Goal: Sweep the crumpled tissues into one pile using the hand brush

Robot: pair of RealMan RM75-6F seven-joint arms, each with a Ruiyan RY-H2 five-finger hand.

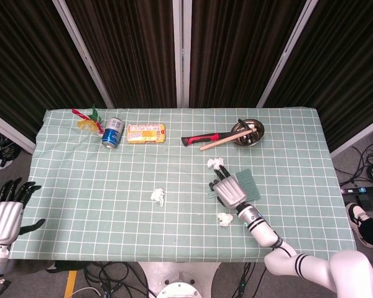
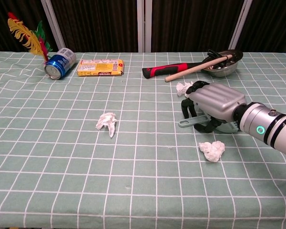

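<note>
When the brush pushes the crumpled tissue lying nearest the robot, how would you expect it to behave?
The tissue looks loosely crumpled, so it is probably very light and should slide easily on the tablecloth. It may tumble or slip past the hand brush that the right hand holds.
</note>
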